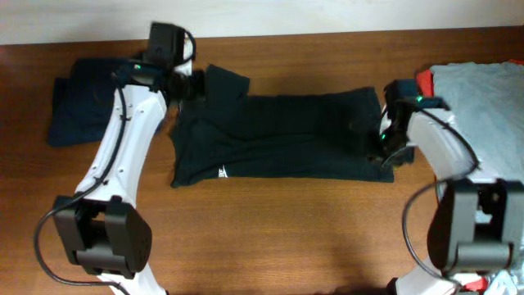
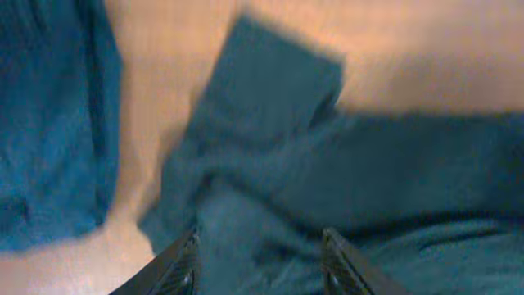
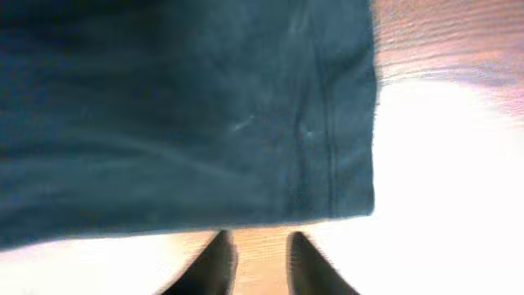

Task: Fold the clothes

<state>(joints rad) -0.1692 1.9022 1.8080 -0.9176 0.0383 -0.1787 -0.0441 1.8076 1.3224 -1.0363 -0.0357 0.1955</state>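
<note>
Black short-sleeved fabric T-shirt (image 1: 278, 131) lay spread lengthwise across the brown wooden table (image 1: 278, 238), with bare wood along its near edge. My left gripper (image 2: 262, 266) hung over the sleeve end, fingers apart above the cloth. My right gripper (image 3: 260, 266) sat just off the hem edge, fingers apart over wood. A navy garment (image 1: 78, 102) lay beside the left end, a light grey garment (image 1: 483, 98) beside the right.

1. Grey garment (image 1: 483, 98): cut by the overhead view's right edge.
2. Red garment (image 1: 423, 80): mostly hidden by the grey one.
3. White mark (image 1: 223, 173) on shirt (image 1: 278, 135): too small to read.
4. Left tool (image 2: 260, 238), right tool (image 3: 259, 239): blurred, cut by lower edges.
</note>
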